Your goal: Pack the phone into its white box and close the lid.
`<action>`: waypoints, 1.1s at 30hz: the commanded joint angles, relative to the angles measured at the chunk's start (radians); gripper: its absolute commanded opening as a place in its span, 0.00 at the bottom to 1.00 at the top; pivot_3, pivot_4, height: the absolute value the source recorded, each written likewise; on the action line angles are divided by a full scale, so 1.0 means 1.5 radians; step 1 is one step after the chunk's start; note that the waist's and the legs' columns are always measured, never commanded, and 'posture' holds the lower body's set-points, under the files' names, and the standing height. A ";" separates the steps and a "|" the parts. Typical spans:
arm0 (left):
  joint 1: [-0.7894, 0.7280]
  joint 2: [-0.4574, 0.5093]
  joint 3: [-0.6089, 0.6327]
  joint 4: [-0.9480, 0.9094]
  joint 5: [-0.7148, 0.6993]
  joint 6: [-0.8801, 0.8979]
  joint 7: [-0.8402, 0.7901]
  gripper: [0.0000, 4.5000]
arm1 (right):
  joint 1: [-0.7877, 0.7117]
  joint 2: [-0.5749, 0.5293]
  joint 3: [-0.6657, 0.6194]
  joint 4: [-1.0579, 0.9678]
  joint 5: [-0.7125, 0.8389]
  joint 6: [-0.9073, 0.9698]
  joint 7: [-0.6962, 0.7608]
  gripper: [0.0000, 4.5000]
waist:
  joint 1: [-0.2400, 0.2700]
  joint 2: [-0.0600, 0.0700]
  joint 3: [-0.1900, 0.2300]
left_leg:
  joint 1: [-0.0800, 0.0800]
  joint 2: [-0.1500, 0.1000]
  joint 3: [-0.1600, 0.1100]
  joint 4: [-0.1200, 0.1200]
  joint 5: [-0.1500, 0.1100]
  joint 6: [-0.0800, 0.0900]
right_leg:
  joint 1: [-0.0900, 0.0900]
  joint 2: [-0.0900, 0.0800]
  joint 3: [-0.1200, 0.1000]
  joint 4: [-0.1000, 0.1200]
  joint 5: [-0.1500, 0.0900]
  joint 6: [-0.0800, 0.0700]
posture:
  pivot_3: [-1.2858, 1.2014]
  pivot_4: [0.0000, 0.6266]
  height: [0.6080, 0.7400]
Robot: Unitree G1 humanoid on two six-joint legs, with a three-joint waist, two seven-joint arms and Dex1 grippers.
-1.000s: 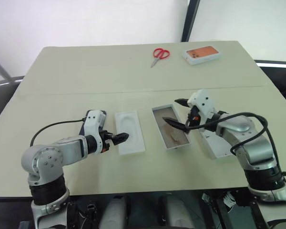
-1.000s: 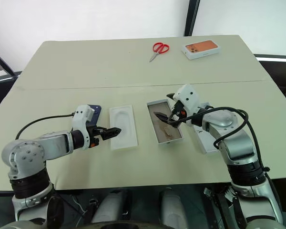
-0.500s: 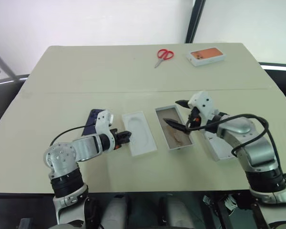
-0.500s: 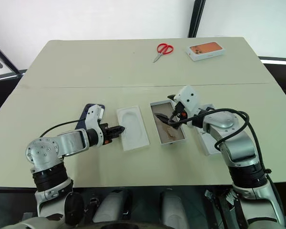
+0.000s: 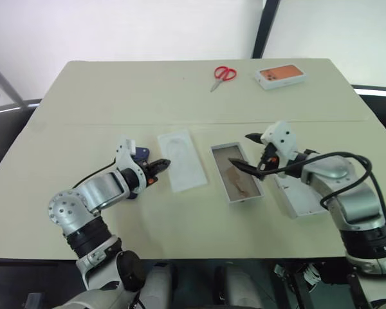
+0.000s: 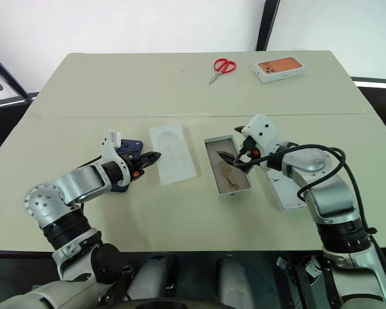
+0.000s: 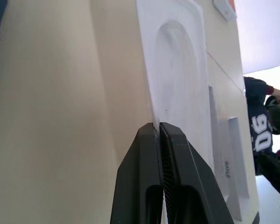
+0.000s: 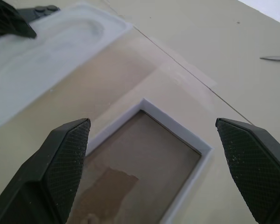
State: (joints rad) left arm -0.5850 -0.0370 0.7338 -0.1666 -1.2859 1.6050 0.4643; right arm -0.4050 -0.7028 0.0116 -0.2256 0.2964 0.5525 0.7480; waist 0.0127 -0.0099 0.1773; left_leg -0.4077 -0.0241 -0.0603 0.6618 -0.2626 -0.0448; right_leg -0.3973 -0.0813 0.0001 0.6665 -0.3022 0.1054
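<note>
The white box (image 5: 219, 156), a shallow tray with a brownish floor, lies at the table's middle. My right gripper (image 5: 240, 149) hangs open just above its far right corner, fingers (image 8: 67, 158) wide apart. The lid (image 5: 299, 201) lies to the right, partly under my right forearm. My left gripper (image 5: 161, 165) is shut on the left edge of the white insert (image 5: 181, 161), which has a moulded oval recess (image 7: 177, 79). The dark navy phone (image 6: 132, 147) lies on the table beneath my left hand, mostly hidden by it.
Red scissors (image 5: 222, 73) and a white box with an orange phone picture (image 5: 280, 74) lie at the far edge of the table (image 5: 103, 103). A person in a dark numbered shirt (image 7: 261, 135) is off to the right.
My left gripper has closed on the insert's edge and moved it away from the box, towards the far left. The left wrist has rolled. The right gripper has shifted slightly right and stays open.
</note>
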 commanded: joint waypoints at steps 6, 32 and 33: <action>-0.034 -0.099 -0.138 0.057 -0.023 -0.036 0.122 0.01 | 0.014 -0.045 -0.036 0.015 -0.018 -0.039 0.020 1.00 | 0.000 -0.001 0.000 | 0.000 0.000 0.000 0.000 0.000 0.000 | 0.000 0.000 0.000 0.000 0.000 0.000 | 0.52 0.24 1.00; -0.094 -0.104 -0.300 0.160 -0.070 -0.178 0.147 0.42 | 0.030 -0.033 -0.051 0.020 -0.032 -0.032 -0.013 1.00 | 0.000 -0.001 0.000 | 0.000 -0.001 0.000 0.000 0.000 0.000 | 0.000 0.000 0.000 -0.001 0.000 0.000 | 0.52 0.24 1.00; -0.094 -0.100 -0.303 0.158 -0.075 -0.180 0.143 0.52 | 0.029 -0.033 -0.051 0.021 -0.032 -0.032 -0.013 1.00 | 0.000 -0.001 0.000 | 0.000 -0.001 0.000 0.000 0.000 0.000 | 0.000 0.000 0.000 -0.001 0.000 0.000 | 0.52 0.24 1.00</action>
State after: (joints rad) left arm -0.6916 -0.1599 0.2919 0.0877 -1.3650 1.3467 0.6981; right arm -0.3415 -0.7558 -0.0485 -0.1875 0.2482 0.5148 0.7322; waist 0.0122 -0.0108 0.1778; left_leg -0.4078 -0.0250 -0.0596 0.6621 -0.2623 -0.0455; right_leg -0.3972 -0.0809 0.0006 0.6656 -0.3022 0.1054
